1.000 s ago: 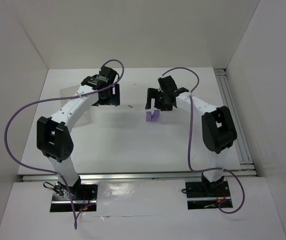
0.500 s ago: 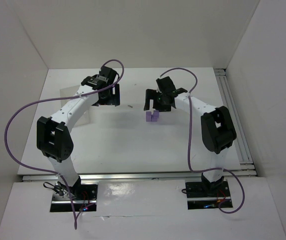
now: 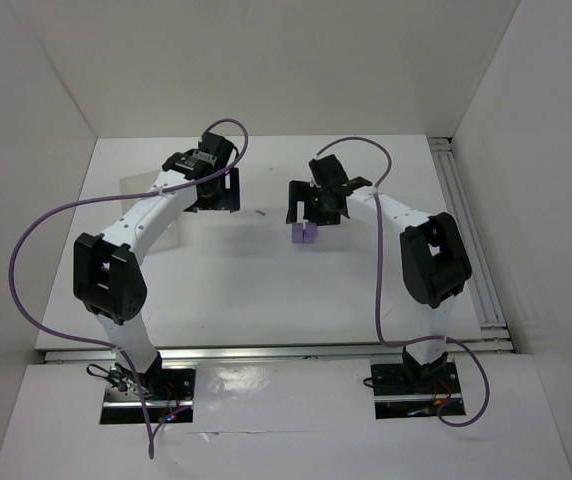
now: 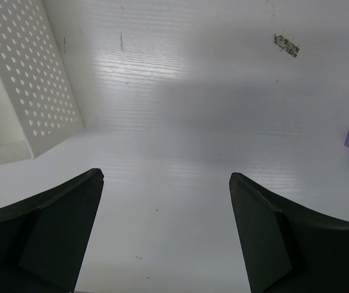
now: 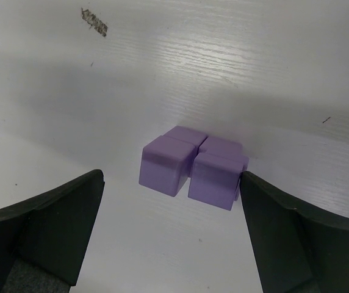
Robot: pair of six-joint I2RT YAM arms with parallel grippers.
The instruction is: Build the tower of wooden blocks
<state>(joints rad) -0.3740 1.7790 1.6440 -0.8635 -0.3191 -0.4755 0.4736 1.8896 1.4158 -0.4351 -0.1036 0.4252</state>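
The right hand (image 5: 169, 180) is spread over the light-purple blocks (image 5: 190, 163) on the worktop (image 5: 272, 73), which sit nearer 1 finger. It should centre itself before pinching 1 block. The left hand (image 4: 165, 183) is spread, empty.

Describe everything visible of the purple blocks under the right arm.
The purple blocks are light-purple cubes with rounded edges and a matte look, pressed together in a tight cluster of about four, flat on the white table. The open right gripper straddles them; contact cannot be told.
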